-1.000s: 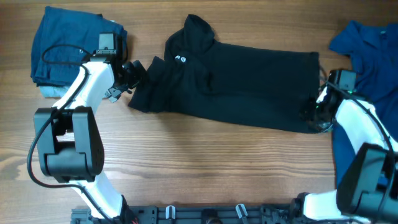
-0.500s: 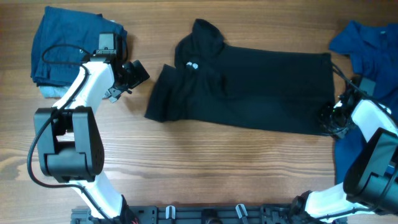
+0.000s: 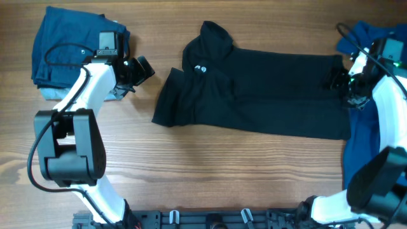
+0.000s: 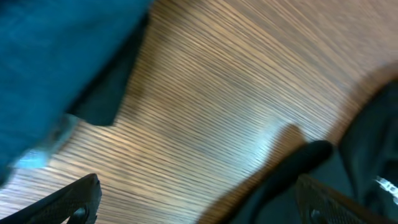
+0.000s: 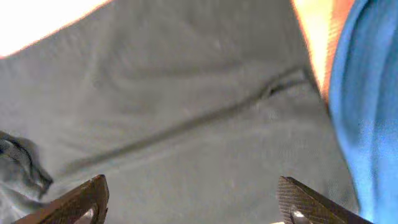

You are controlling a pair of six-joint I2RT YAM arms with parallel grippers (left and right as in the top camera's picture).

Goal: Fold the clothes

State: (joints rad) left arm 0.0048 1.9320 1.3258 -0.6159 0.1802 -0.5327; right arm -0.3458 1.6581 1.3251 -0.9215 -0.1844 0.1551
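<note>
black polo shirt: slid right | right hand: opened, shifted farther back | left hand: now apart from it

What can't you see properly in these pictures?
- The logo on the black shirt: in the overhead view it is too small to read.
- The bright blue shirt: the overhead view's right edge cuts it off, and the right arm covers part of it.
- The folded blue pile: in the left wrist view it is blurred and cut off by the frame's edge.
</note>
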